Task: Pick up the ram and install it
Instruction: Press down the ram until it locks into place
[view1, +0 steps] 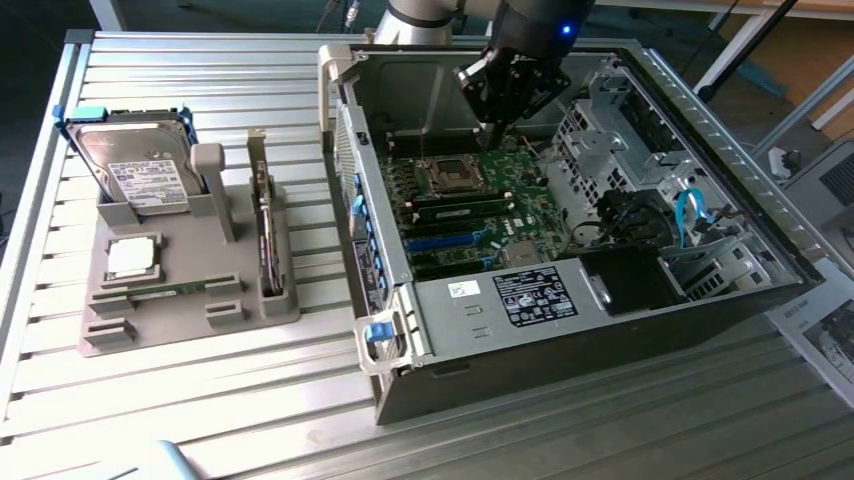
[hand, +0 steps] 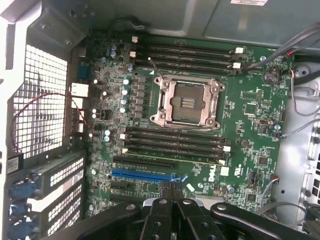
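Green ram stick (view1: 462, 211) stands seated in a motherboard slot, at six o'clock of the empty CPU socket (view1: 454, 175), likely pressed home; gripper (view1: 493, 138) hangs at the socket's one o'clock, jaws clenched on nothing, apparently to push.

The motherboard (hand: 240, 125) carries a white Dell logo (hand: 211, 170) near its memory slots. The hard drive's white label (view1: 138, 180), the case's black sticker (view1: 535, 297) and white sticker (view1: 462, 289) bear print too small to read.
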